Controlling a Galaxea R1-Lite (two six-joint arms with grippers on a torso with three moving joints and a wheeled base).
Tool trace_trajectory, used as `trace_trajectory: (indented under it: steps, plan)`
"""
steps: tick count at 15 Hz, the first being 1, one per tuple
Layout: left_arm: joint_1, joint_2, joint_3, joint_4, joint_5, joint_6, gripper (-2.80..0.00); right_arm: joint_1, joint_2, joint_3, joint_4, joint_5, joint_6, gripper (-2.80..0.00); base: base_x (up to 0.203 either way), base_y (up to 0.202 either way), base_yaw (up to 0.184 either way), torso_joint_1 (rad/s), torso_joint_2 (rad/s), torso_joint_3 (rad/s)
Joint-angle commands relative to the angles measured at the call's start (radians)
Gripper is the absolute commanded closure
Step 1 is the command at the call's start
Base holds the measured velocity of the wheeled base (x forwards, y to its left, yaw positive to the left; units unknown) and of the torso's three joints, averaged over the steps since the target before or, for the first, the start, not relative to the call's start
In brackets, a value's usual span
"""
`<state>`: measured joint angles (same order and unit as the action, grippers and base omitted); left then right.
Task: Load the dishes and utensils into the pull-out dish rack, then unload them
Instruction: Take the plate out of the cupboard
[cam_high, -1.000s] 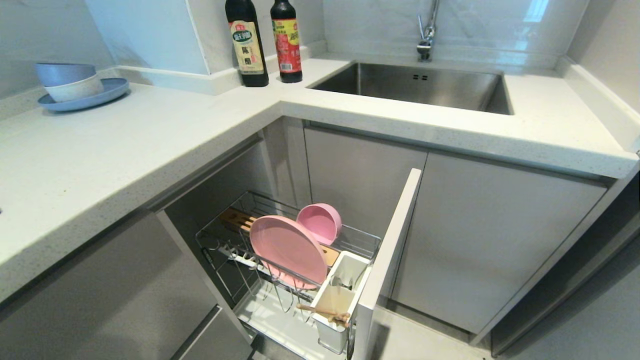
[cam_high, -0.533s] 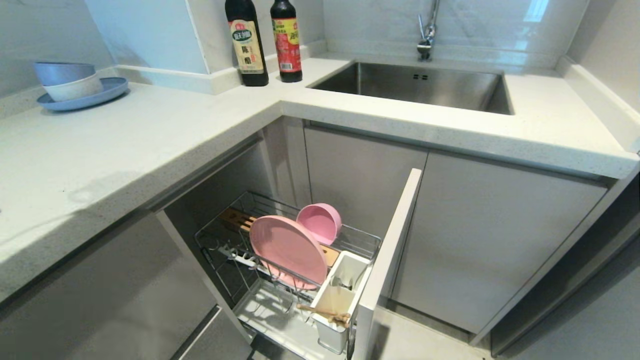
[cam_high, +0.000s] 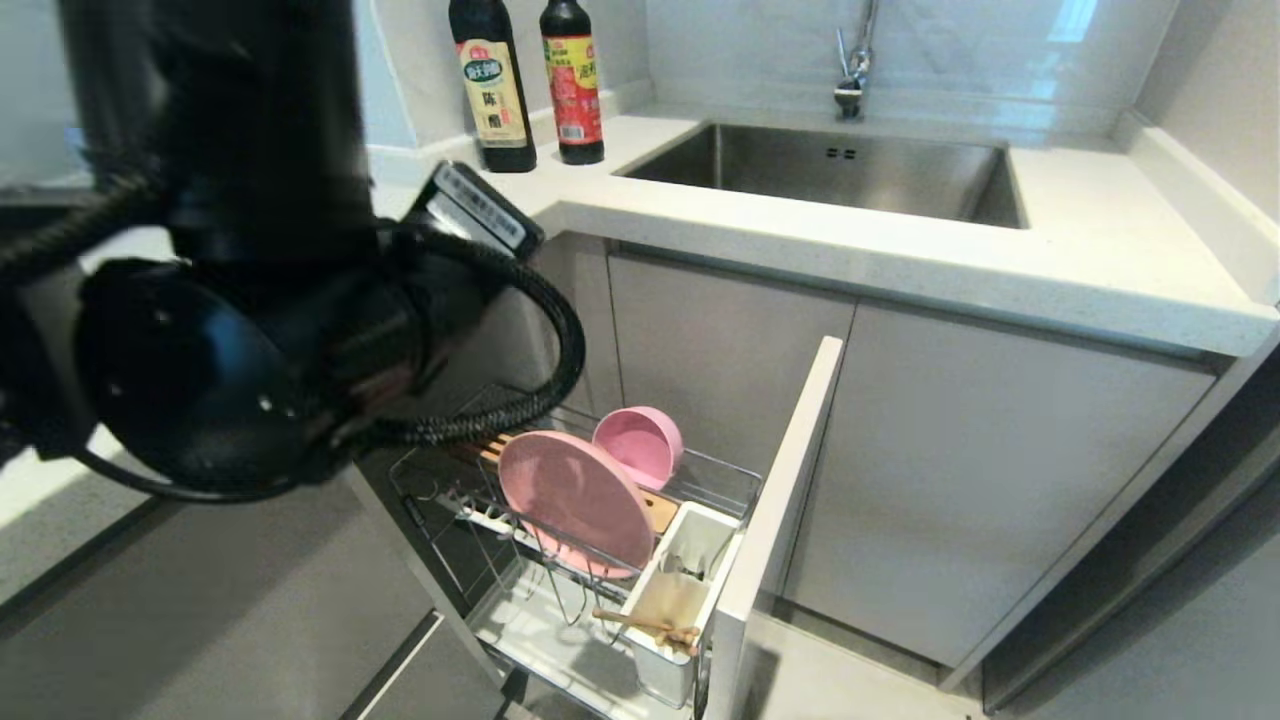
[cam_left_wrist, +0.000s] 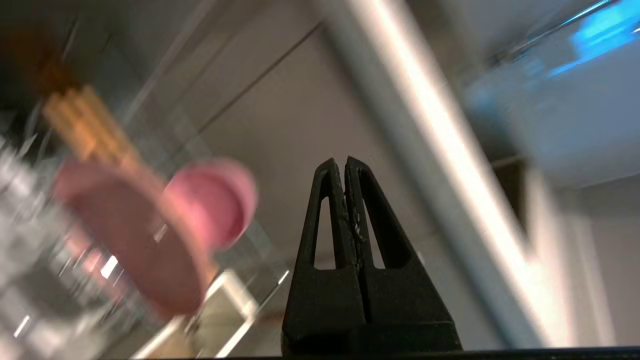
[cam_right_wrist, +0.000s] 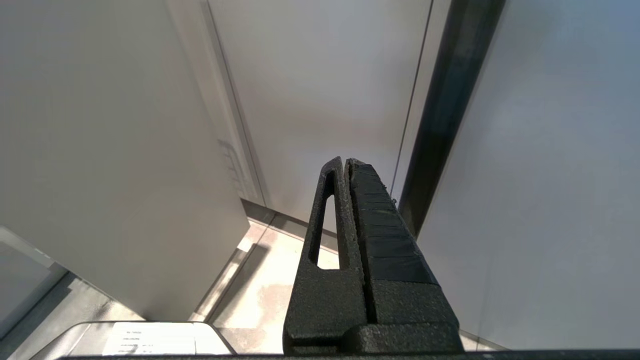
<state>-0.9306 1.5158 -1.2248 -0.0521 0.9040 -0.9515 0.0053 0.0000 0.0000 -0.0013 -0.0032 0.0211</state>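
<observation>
Unloading step | left gripper (cam_left_wrist: 345, 162) empty, fingers together, near loaded chrome wire pull-out dish rack (cam_high: 450, 490) | next: part fingers, take round matte pink plate (cam_high: 575, 500) at 6 o'clock of small pink bowl (cam_high: 640, 445)

access: left gripper (cam_left_wrist: 345, 162), tips pressed together, hangs in open air beside the pull-out dish rack (cam_high: 455, 500) | blockers: pink plate (cam_high: 575, 500) standing on edge fills the middle, pink bowl (cam_high: 640, 443) just behind it, cabinet front (cam_high: 785, 500) walls off the far side | chopsticks (cam_high: 645, 625) stick out of the utensil cup (cam_high: 680, 590)
</observation>
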Motion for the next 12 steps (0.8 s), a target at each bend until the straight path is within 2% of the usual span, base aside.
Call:
trace_trajectory:
  steps: [1, 3, 4, 8, 12]
  plan:
    - [-0.012, 0.054, 0.018, 0.165, 0.010, -0.194, 0.00, 0.001, 0.000, 0.002, 0.000, 0.000, 0.000, 0.00, 0.000, 0.000, 0.000, 0.000, 0.00, 0.000]
    - [-0.032, 0.088, -0.008, 0.315, 0.013, -0.351, 0.00, 0.001, 0.000, 0.002, 0.000, 0.000, 0.000, 0.00, 0.000, 0.000, 0.000, 0.000, 0.00, 0.000]
    - [-0.045, 0.113, -0.022, 0.337, 0.016, -0.396, 0.00, 0.001, 0.000, 0.002, 0.000, 0.000, 0.000, 0.00, 0.000, 0.000, 0.000, 0.000, 0.00, 0.000]
    - [-0.057, 0.199, -0.064, 0.356, 0.034, -0.413, 0.00, 0.001, 0.000, 0.002, 0.000, 0.000, 0.000, 0.00, 0.000, 0.000, 0.000, 0.000, 0.00, 0.000]
    - [-0.048, 0.285, -0.124, 0.372, 0.020, -0.412, 0.00, 0.001, 0.000, 0.002, 0.000, 0.000, 0.000, 0.00, 0.000, 0.000, 0.000, 0.000, 0.00, 0.000]
